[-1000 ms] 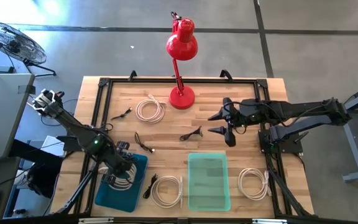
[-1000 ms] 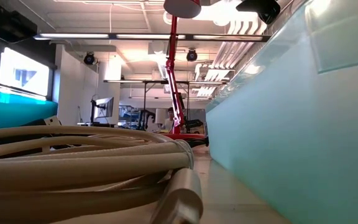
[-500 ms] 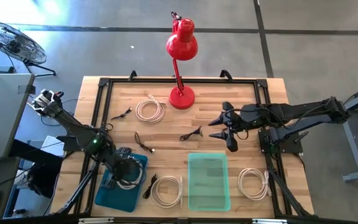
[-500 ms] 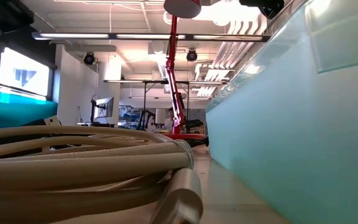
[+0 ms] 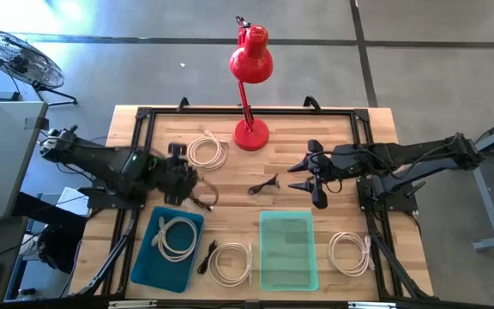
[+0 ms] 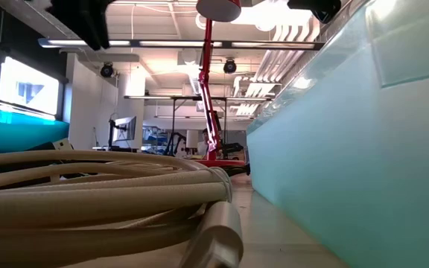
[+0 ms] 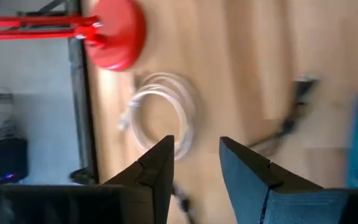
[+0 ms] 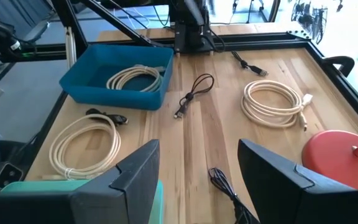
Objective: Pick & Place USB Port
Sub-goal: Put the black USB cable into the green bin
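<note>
A white coiled cable (image 5: 174, 236) lies loose inside the blue bin (image 5: 144, 262) at the near left. My left gripper (image 5: 194, 182) hangs above the table just beyond the bin's far edge. It is open, with nothing between its fingers (image 7: 196, 144). Past the fingers lies another white coil (image 7: 163, 118), on the wood near the red lamp's base (image 7: 117, 31). My right gripper (image 5: 294, 173) hovers right of centre, open and empty (image 8: 199, 149), above a small black cable (image 5: 264, 184).
A translucent teal bin (image 5: 288, 251) stands near centre, with white coils on either side of it (image 5: 230, 262) (image 5: 348, 253). Short black cables lie on the wood (image 5: 200, 197) (image 5: 168, 157) (image 5: 207, 256). The red lamp (image 5: 250, 86) stands at the far middle. A black frame (image 5: 144, 116) rims the table.
My left gripper has risen out of the blue bin, swung toward the table's far edge and turned about. The white coil has stayed behind in the bin and now shows in full.
</note>
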You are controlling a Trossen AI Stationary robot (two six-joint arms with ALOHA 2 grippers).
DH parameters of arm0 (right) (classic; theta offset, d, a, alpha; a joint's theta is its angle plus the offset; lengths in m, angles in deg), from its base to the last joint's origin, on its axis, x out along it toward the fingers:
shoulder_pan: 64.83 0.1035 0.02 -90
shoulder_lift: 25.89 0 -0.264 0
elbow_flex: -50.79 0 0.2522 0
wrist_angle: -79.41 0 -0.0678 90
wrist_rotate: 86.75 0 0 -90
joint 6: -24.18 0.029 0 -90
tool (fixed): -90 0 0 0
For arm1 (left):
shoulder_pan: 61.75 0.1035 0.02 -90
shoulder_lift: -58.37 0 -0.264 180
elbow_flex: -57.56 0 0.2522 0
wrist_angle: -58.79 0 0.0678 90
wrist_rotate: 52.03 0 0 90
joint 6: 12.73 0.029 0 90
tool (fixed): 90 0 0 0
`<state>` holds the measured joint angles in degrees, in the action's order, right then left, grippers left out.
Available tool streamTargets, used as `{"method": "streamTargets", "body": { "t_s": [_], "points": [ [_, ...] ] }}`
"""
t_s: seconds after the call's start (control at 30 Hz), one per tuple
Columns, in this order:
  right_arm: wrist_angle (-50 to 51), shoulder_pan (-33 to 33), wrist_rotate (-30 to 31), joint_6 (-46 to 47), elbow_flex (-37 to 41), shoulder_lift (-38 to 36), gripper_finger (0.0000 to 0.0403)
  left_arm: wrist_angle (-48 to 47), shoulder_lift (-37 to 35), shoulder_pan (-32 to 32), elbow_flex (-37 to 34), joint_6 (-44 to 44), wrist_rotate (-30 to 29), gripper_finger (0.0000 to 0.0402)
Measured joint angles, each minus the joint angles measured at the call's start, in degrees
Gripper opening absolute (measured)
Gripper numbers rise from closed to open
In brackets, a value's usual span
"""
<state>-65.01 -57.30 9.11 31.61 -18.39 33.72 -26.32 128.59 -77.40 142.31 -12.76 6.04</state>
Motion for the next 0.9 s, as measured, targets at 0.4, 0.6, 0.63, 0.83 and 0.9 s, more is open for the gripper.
{"method": "streamTargets", "body": {
  "t_s": [0.4,0.6,0.63,0.83,0.9],
  "points": [
    [3.1,0.0,4.7,-2.4,0.0,0.0,0.0209,-1.4,0.0,17.4,-0.4,11.7,4.1,0.0124],
    [3.7,0.0,5.4,-3.2,0.0,0.0,0.0209,-11.3,0.6,25.3,-0.4,7.1,4.8,0.0124],
    [3.7,0.0,5.4,-3.4,0.0,0.0,0.0209,-11.9,0.6,26.8,-0.4,7.5,4.8,0.0124],
    [3.9,0.0,5.4,-4.0,0.0,0.0,0.0209,-12.2,0.6,36.0,-0.5,14.0,12.2,0.0124],
    [4.4,0.0,5.4,-3.5,0.0,0.0,0.0209,-12.2,0.5,39.5,-0.5,15.0,15.2,0.0124]
  ]
}}
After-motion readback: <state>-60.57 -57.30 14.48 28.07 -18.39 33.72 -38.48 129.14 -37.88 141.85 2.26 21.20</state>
